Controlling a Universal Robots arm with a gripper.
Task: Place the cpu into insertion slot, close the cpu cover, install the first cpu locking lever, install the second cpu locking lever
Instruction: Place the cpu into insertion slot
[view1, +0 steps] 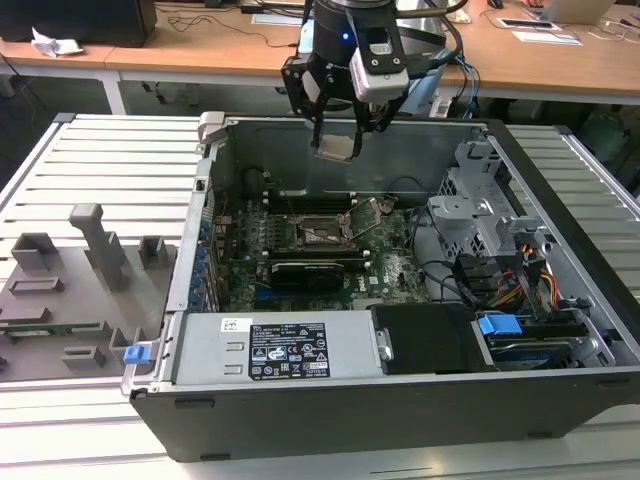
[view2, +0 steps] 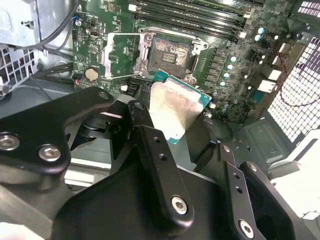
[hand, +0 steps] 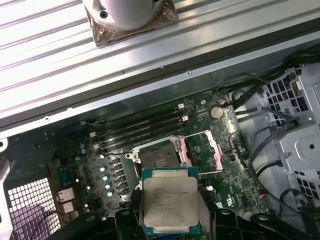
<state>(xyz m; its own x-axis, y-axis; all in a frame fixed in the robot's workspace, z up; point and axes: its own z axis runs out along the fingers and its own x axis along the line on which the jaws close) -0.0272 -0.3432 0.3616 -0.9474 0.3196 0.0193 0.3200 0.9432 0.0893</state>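
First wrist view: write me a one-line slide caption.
Gripper holds the chip over the motherboard, with the socket open and its cover flipped aside.

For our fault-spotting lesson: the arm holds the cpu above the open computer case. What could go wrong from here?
1. The cpu is gripped between the fingers well above the insertion slot; a slip would likely drop it onto the motherboard.
2. In the second wrist view it appears tilted, so it may land skewed in the slot.
3. The cpu cover lies open beside the slot; a drifting descent could catch it.
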